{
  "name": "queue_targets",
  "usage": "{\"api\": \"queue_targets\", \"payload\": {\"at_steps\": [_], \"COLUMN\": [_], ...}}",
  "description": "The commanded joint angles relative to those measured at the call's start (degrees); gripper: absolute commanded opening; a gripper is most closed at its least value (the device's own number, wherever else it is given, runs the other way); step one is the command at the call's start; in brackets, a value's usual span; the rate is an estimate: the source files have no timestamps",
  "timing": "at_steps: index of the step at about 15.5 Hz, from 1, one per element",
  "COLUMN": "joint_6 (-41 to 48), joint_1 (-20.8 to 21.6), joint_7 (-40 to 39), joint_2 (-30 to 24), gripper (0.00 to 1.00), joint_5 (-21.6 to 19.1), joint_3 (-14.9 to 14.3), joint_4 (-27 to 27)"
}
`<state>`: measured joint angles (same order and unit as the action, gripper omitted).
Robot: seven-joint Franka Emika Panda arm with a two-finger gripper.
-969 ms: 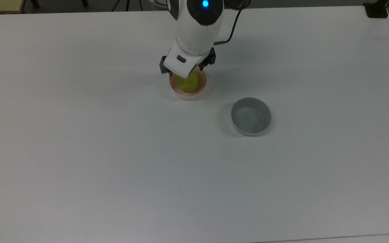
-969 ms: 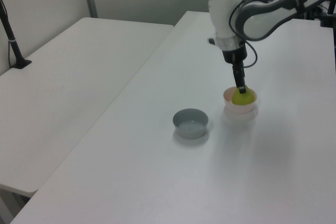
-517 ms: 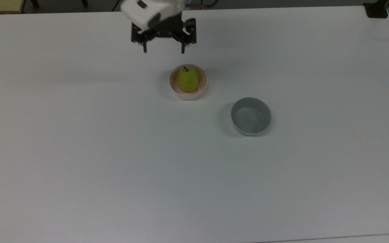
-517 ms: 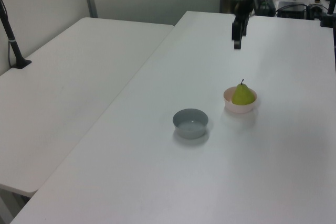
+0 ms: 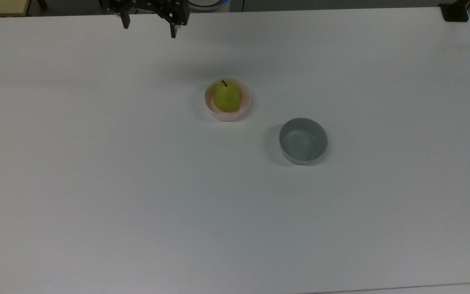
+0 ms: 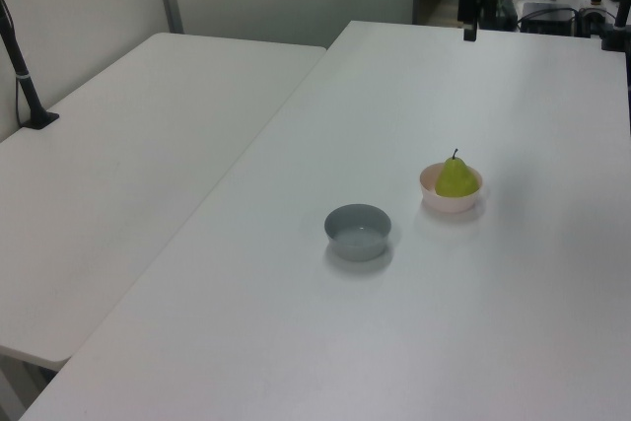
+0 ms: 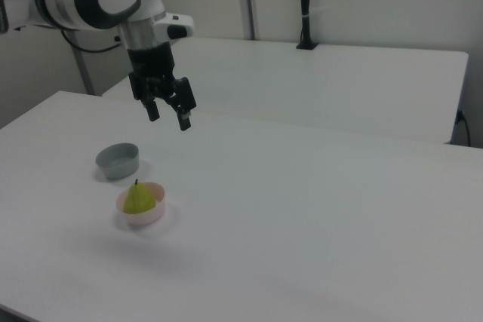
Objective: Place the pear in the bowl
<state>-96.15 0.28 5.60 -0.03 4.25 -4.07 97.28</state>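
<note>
Pear (image 5: 226, 97) sits stem-up inside the pink bowl (image 5: 241, 111) mid-counter (image 5: 137, 204), grey bowl (image 5: 302, 141) nearby, while the end effector (image 5: 148, 25) hangs empty above the counter's far edge, fingers apart.

A wide white table (image 5: 137, 183) with a smooth, plain top carries two small round bowls, set near each other but apart. The pale pink bowl (image 5: 227, 113) stands toward the far middle of the table in the top view. The grey bowl (image 5: 302, 141) stands lower and to the top view's right of it. In the left view the grey bowl (image 6: 358, 232) is to the left of the pink bowl (image 6: 451, 200); in the right view the grey bowl (image 7: 118, 161) stands behind the pink bowl (image 7: 140, 213). A second white table (image 6: 118, 175) stands alongside.
</note>
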Motion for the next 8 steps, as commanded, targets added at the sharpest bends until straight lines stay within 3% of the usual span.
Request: {"api": "queue_targets", "payload": {"at_steps": [1, 8], "joint_6": [2.2, 2.28], "joint_1": [-0.63, -0.72], "joint_7": [1.6, 1.78], "joint_2": [-0.15, 1.08], "gripper": [1.0, 1.0], "joint_5": [-0.39, -0.56], "joint_3": [0.82, 0.38], "joint_4": [-1.74, -3.42]}}
